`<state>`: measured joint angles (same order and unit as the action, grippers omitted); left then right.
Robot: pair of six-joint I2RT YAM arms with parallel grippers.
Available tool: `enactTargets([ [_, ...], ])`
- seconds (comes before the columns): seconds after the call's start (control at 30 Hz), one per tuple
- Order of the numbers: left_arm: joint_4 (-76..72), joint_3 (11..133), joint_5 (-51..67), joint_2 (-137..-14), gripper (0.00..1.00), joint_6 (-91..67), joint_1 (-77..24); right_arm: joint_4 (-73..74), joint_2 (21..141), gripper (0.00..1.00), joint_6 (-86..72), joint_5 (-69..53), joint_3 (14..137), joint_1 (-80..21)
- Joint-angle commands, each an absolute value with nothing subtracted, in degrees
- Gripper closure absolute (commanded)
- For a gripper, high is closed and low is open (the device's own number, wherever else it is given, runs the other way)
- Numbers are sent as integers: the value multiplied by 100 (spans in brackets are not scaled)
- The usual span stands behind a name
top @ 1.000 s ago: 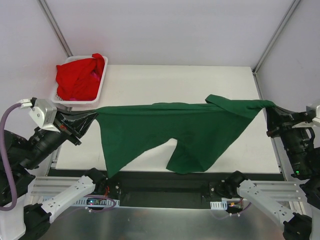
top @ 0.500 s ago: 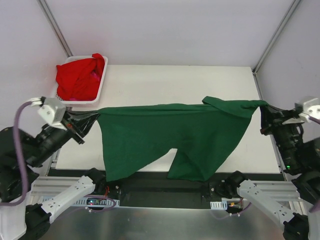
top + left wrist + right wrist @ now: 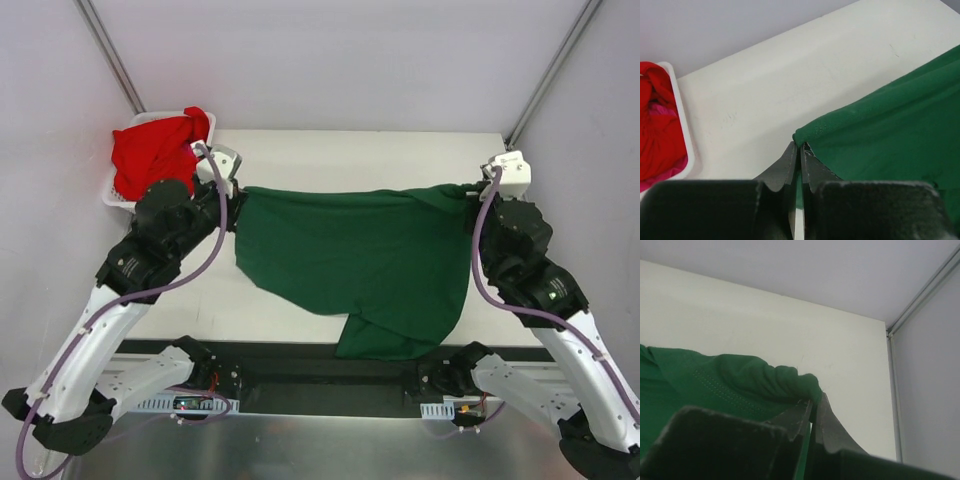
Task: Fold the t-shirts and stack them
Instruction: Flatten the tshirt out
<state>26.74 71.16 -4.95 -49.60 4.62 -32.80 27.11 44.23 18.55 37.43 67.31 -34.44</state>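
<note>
The dark green t-shirt (image 3: 350, 255) hangs stretched between my two grippers above the middle of the white table (image 3: 350, 160). My left gripper (image 3: 238, 197) is shut on its left top corner; the left wrist view has the fingers (image 3: 800, 150) pinching a rolled green hem (image 3: 880, 130). My right gripper (image 3: 470, 200) is shut on the right top corner, where bunched green cloth (image 3: 750, 377) is clamped at the fingertips (image 3: 814, 407). The shirt's lower right part (image 3: 390, 340) droops over the table's near edge. Bright red t-shirts (image 3: 155, 155) lie heaped in the basket.
The white slotted basket (image 3: 150, 118) stands at the table's far left corner, close behind my left wrist; its rim (image 3: 682, 125) and the red cloth (image 3: 657, 130) appear in the left wrist view. Walls and frame posts (image 3: 545, 80) close in the back and sides.
Both arms have swung in from the table's sides and reached farther away from their bases, carrying the green shirt toward the table's middle. The span between the grippers is shorter.
</note>
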Motion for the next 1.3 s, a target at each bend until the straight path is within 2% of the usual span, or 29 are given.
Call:
enactTargets([
  [0.0,1452,7504,-195,-5439,100,642,-2761,1389,4736,99,2144,4026,7092,-3060],
  [0.17,1187,7953,536,-6107,100,431,-2093,1178,5246,99,2206,3569,7636,-2637],
  [0.33,1116,7955,773,-6153,100,264,-1995,1195,5230,99,2171,3454,7778,-2584],
  [0.43,1081,7358,826,-5819,100,10,-1995,1607,4967,99,1839,3331,7604,-2593],
  [0.8,1125,4248,1142,-3859,100,-1327,-2004,3733,3753,99,-296,1724,6153,-2593],
  [1.0,1318,3631,1318,-3533,100,-1573,-2013,4727,3779,99,-939,1003,5722,-2593],
  [1.13,1371,3612,1397,-3726,99,-1714,-2039,4860,3762,99,-1212,493,5371,-2628],
  [1.27,1424,3586,1511,-3963,94,-2021,-2057,5036,3744,92,-1345,343,5326,-2646],
])
